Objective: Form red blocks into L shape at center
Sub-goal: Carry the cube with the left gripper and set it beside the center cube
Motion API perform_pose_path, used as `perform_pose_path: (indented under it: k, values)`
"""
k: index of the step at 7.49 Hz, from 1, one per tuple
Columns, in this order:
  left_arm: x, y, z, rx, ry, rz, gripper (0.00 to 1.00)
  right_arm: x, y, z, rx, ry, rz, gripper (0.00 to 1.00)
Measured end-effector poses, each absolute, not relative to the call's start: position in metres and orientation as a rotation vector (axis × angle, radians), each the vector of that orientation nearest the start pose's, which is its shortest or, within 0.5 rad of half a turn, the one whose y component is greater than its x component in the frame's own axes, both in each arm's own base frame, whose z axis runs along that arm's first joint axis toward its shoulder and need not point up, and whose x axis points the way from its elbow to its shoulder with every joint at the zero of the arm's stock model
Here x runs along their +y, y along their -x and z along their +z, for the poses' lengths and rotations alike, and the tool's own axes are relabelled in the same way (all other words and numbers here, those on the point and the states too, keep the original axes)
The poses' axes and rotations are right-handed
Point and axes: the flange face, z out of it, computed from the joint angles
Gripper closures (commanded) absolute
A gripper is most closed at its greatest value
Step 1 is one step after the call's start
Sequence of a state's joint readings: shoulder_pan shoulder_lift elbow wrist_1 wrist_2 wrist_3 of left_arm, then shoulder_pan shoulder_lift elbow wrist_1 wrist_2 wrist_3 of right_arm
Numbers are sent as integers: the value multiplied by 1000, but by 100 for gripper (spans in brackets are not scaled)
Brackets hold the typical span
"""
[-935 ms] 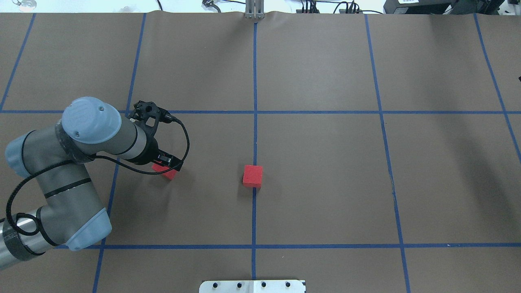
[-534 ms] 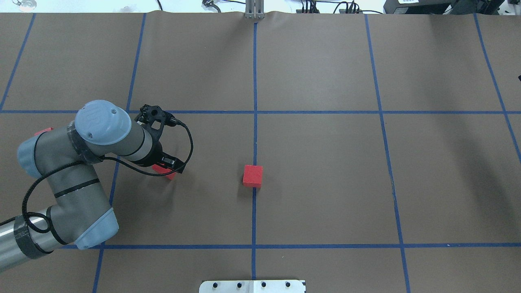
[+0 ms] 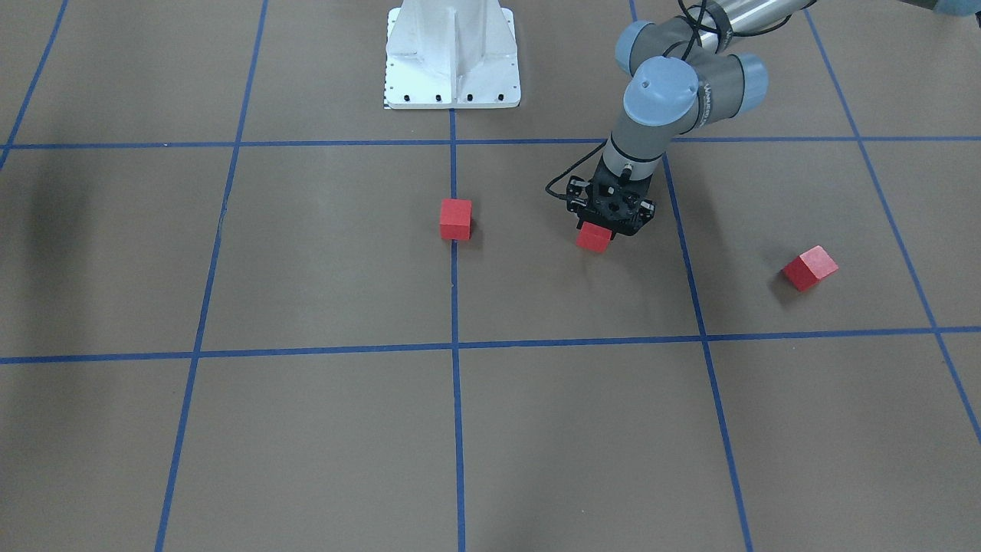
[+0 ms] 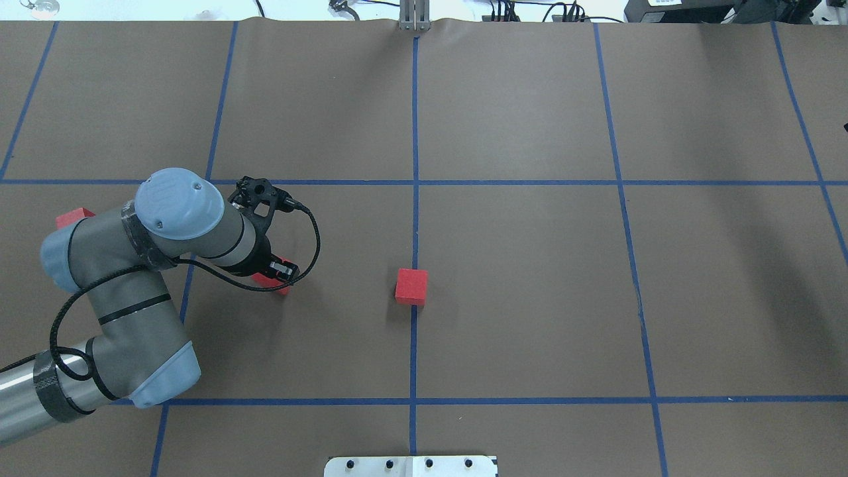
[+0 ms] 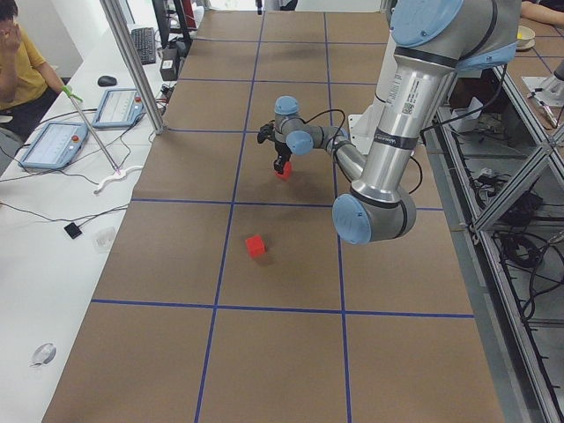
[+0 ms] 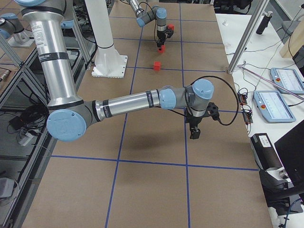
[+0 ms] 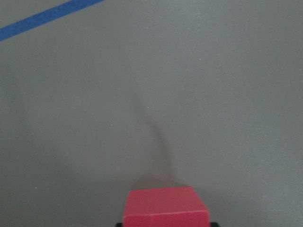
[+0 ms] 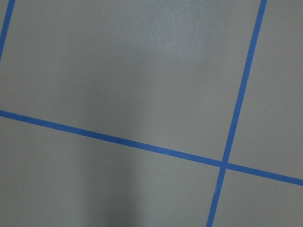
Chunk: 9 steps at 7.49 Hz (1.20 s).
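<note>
One red block (image 4: 411, 286) (image 3: 455, 218) rests on the central blue tape line (image 4: 415, 225) of the brown board, at the center. About half a grid square to its left, my left gripper (image 4: 278, 274) (image 3: 599, 230) points down and is closing on a second red block (image 4: 273, 283) (image 3: 593, 239) (image 7: 165, 207), at or just above the board. Further left, beyond the arm, the third red block (image 4: 74, 217) (image 3: 809, 267) lies turned at an angle. My right gripper (image 6: 194, 133) shows only in the exterior right view, hanging over bare board, and it is open.
The white robot pedestal (image 3: 452, 54) (image 4: 411, 466) stands at the board's near edge. A metal post (image 4: 414, 16) stands at the far edge. On the operators' side, a person (image 5: 18, 70) sits at a white table with tablets (image 5: 53, 145).
My left arm's elbow and wrist swung right, uncovering the third block at far left. The gripper turned slightly, and the block in it barely shifted.
</note>
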<state>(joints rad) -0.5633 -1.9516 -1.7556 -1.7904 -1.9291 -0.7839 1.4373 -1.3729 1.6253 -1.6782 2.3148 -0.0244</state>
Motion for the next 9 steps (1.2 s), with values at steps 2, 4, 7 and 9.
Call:
perform_pose_path:
  k: [2,4,7,9]
  values:
    - [-415,-476,326,858,-200,364,73,-576,11,539,-750,-99,-205,1]
    - [-427,-482,280,864,-176,349,73,-574,11,543,-748,-90,-200,1]
    - [-455,-519,189,879,-135,241,73,-572,10,548,-743,-81,-193,1]
    - [-482,-566,135,879,-92,156,73,-572,10,548,-742,-81,-192,1]
